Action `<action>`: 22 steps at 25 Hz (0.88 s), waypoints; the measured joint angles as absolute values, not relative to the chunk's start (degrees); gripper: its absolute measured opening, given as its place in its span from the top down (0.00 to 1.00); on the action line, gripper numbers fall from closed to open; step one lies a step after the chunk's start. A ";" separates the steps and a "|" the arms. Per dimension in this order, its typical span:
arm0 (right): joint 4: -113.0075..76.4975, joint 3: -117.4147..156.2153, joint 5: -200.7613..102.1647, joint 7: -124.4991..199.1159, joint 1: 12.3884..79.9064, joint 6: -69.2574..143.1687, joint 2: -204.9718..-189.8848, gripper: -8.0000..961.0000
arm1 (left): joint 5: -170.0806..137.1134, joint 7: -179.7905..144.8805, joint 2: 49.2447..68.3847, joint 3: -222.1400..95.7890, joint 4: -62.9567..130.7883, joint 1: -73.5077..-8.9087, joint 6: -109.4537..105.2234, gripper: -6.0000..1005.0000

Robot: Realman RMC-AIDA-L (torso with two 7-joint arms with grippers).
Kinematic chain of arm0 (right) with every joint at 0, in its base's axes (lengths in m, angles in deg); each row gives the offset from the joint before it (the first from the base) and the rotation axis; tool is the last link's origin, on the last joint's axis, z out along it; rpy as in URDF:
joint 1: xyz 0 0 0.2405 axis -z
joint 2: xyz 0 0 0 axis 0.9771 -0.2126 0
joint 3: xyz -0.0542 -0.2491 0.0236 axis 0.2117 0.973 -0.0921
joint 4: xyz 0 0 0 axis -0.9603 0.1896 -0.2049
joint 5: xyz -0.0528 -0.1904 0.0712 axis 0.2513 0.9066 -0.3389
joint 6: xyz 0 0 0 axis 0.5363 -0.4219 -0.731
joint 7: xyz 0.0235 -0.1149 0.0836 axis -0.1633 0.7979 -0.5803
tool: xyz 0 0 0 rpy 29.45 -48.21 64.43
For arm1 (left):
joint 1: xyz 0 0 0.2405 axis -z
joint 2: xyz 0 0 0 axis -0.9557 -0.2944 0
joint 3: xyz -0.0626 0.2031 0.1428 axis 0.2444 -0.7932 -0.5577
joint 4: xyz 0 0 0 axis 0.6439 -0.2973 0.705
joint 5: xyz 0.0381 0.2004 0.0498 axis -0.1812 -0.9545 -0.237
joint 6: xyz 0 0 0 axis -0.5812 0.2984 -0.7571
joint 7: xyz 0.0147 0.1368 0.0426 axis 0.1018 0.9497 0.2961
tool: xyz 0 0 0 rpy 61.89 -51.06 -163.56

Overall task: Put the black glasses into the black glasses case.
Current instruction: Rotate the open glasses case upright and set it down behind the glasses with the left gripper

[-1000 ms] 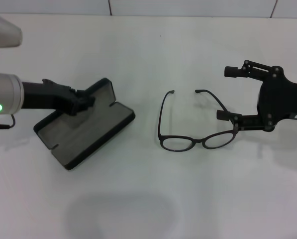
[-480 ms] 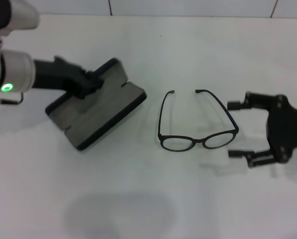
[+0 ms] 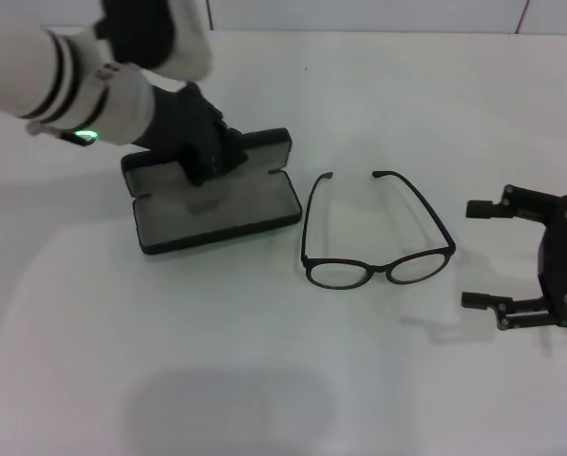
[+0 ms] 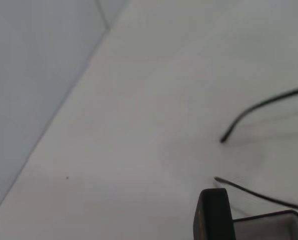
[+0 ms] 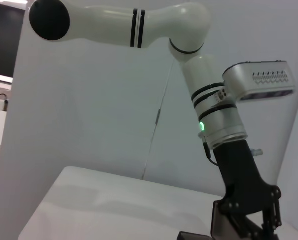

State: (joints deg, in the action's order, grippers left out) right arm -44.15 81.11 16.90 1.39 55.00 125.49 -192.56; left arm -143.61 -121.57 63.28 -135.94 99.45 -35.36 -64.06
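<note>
White table (image 3: 264, 380) bears black glasses (image 3: 378, 249) beside black glasses case (image 3: 212, 204)

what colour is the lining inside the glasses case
Grey, inside the black glasses case; the head view shows it best.

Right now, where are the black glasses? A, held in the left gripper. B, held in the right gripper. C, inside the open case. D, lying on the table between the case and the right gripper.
D: the black glasses lie unfolded on the table, with the open black glasses case on one side and the open right gripper apart on the other.
</note>
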 joint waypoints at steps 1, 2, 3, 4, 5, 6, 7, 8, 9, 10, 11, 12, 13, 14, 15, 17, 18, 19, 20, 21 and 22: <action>-44.14 81.06 16.91 1.45 55.18 125.49 -192.58 0.11 | -144.12 -121.42 63.14 -136.79 99.65 -34.95 -64.33 0.76; -44.16 80.89 16.91 1.53 55.41 125.50 -192.59 0.11 | -144.35 -121.37 63.04 -137.08 99.75 -34.70 -64.58 0.75; -44.21 80.62 16.91 1.53 55.55 125.51 -192.62 0.11 | -144.41 -121.28 62.90 -137.00 99.93 -34.37 -64.98 0.75; -44.21 80.35 16.97 1.54 55.58 125.52 -192.66 0.11 | -144.35 -121.19 62.78 -136.86 100.03 -34.22 -65.29 0.75; -44.21 80.12 17.03 1.54 55.60 125.53 -192.71 0.12 | -144.22 -121.06 62.67 -136.74 100.03 -34.14 -65.68 0.74; -44.22 80.00 17.07 1.54 55.62 125.53 -192.77 0.12 | -144.07 -120.84 62.64 -136.78 99.96 -34.06 -65.92 0.74; -44.23 79.89 17.08 1.56 55.63 125.54 -192.86 0.12 | -144.03 -120.62 62.67 -136.83 99.81 -34.03 -66.02 0.74; -44.23 79.82 17.09 1.59 55.63 125.55 -192.93 0.12 | -144.03 -120.21 62.94 -136.93 99.52 -34.01 -66.02 0.74; -44.23 79.79 17.10 1.62 55.62 125.56 -193.00 0.13 | -143.77 -119.83 63.21 -137.00 99.25 -33.98 -65.92 0.73; -44.23 79.78 17.11 1.69 55.57 125.57 -193.08 0.13 | -143.35 -119.53 63.38 -137.14 99.01 -33.95 -65.80 0.73; -44.23 79.79 17.11 1.73 55.49 125.58 -193.16 0.13 | -142.65 -119.25 63.46 -137.45 98.65 -33.86 -65.75 0.73; -44.24 79.83 17.11 1.73 55.44 125.58 -193.20 0.13 | -141.83 -118.88 63.48 -137.89 98.22 -33.72 -65.74 0.72; -44.28 79.88 17.11 1.72 55.41 125.62 -193.24 0.13 | -141.28 -118.57 63.48 -138.29 97.87 -33.61 -65.78 0.72; -44.32 79.92 17.12 1.69 55.41 125.66 -193.26 0.14 | -141.28 -118.57 63.48 -138.29 97.87 -33.61 -65.78 0.72; -44.35 79.93 17.11 1.63 55.44 125.76 -193.28 0.14 | -140.55 -117.96 63.55 -139.25 97.29 -33.31 -65.68 0.72; -44.36 79.93 17.12 1.56 55.55 126.11 -193.32 0.14 | -139.43 -117.54 63.58 -140.30 97.15 -33.19 -65.60 0.71; -44.32 79.91 17.12 1.55 55.59 126.28 -193.35 0.14 | -138.81 -117.28 63.59 -140.74 97.13 -33.18 -65.59 0.71; -44.18 79.89 17.12 1.55 55.62 126.43 -193.38 0.15 | -138.30 -116.86 63.61 -141.15 97.12 -33.17 -65.52 0.71; -44.12 79.87 17.12 1.54 55.65 126.49 -193.44 0.15 | -138.10 -116.67 63.63 -141.52 97.12 -33.17 -65.20 0.70; -44.06 79.86 17.12 1.54 55.71 126.53 -193.51 0.15 | -137.96 -116.58 63.67 -141.98 97.12 -33.19 -64.60 0.70; -44.03 79.86 17.12 1.54 55.84 126.55 -193.61 0.15 | -137.96 -116.66 63.72 -142.58 97.11 -33.31 -63.75 0.70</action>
State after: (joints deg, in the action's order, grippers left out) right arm -44.03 79.86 17.12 1.54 55.84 126.55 -193.61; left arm -137.96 -116.66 63.72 -142.58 97.11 -33.31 -63.75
